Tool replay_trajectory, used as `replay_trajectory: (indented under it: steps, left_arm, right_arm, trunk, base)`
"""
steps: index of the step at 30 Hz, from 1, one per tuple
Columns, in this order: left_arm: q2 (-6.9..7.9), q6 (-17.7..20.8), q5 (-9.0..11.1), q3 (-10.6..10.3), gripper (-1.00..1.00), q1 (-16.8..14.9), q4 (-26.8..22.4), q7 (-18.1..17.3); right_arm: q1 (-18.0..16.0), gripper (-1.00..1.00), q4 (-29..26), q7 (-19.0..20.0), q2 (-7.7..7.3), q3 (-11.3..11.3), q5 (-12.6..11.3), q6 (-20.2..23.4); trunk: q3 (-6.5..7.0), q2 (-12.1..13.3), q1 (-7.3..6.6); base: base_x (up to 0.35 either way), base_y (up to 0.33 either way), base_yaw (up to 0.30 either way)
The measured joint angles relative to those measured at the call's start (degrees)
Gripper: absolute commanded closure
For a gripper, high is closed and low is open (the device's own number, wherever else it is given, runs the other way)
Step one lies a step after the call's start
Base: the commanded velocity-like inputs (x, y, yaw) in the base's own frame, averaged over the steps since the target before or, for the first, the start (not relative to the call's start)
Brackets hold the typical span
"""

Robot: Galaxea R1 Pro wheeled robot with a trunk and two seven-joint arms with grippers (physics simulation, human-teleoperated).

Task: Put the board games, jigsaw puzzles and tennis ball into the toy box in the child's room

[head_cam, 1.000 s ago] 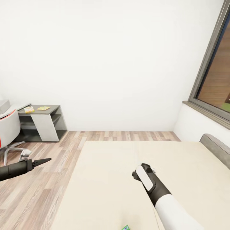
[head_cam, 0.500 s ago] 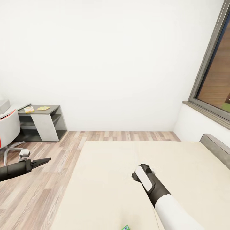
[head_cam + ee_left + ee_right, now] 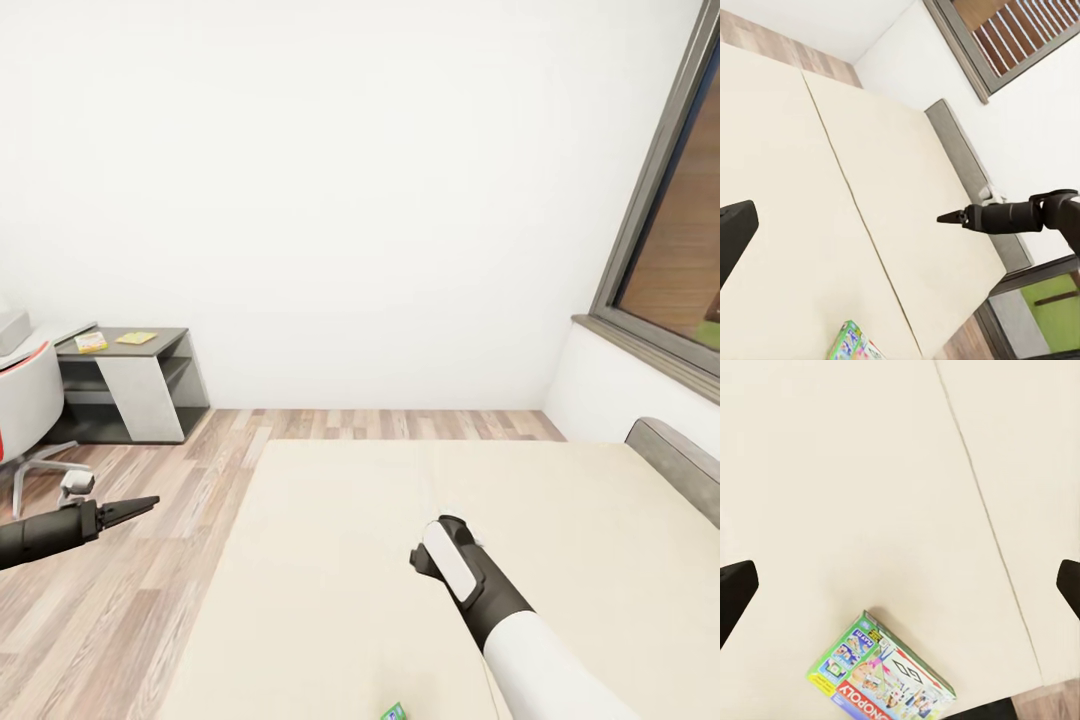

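White walls and wood floor (image 3: 150,560) surround me; the bed (image 3: 350,560) lies below my head camera, its beige mattress split by one seam. One green-edged board game (image 3: 881,679) lies flat on the mattress near its edge, below my right wrist camera; its corner peeks in at the foot of the head view. My right gripper (image 3: 432,545) hangs over the mattress, fingers spread wide at the borders of its wrist view. My left gripper (image 3: 135,505) hovers over the floor beside the bed, fingers spread wide. Far off, two small flat boxes (image 3: 91,343) sit on the table's (image 3: 160,350) dark section, beside one chair (image 3: 25,400).
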Motion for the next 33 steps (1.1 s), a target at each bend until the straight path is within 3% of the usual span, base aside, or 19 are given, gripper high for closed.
replay_trajectory:
  steps: [5, 11, 19, 23, 27, 33]
  left_arm:
    - [0.23, 0.0, 0.22, 0.06, -1.0, 0.16, 0.03, -0.14]
    - [0.24, 0.0, 0.09, 0.02, -1.0, 0.31, 0.05, -0.71]
    - [-0.06, -0.06, -0.1, -0.01, -1.0, 0.47, 0.18, -0.7]
    - [0.06, -0.09, -0.05, -0.01, -1.0, 2.14, 0.31, -0.7]
    - [0.17, -0.39, 0.05, -0.01, -1.0, 4.21, 0.26, -0.71]
    - [0.42, -0.56, 0.35, 0.25, -1.0, 6.26, 0.07, -0.72]
  right_arm:
    - [0.67, -1.0, 0.58, 0.43, -0.32, -0.05, 0.09, -0.47]
    - [3.91, -1.0, 1.53, 3.11, -0.38, 0.1, 0.54, -1.6]
    - [5.64, -1.0, 5.43, 6.51, -0.37, 0.83, 1.3, -6.16]
    - [6.09, -1.0, 11.53, 10.87, -0.35, 6.02, 2.51, -12.05]
    - [6.16, -1.0, 13.13, 14.76, -0.34, 10.1, 2.89, -14.1]
    - [6.19, -1.0, 14.0, 17.03, -0.28, 12.28, 3.03, -16.41]
  trunk:
    - [-0.38, 0.0, 0.0]
    - [-0.91, 0.0, 0.0]
    - [-1.65, 0.0, 0.0]
    - [-2.03, 0.0, 0.0]
    - [-2.41, -0.01, 0.0]
    - [-2.97, -0.01, 0.0]
  base:
    - [0.0, 0.0, 0.0]
    - [0.0, 0.0, 0.0]
    - [0.0, 0.0, 0.0]
    - [0.0, 0.0, 0.0]
    - [0.0, 0.0, 0.0]
    - [0.0, 0.0, 0.0]
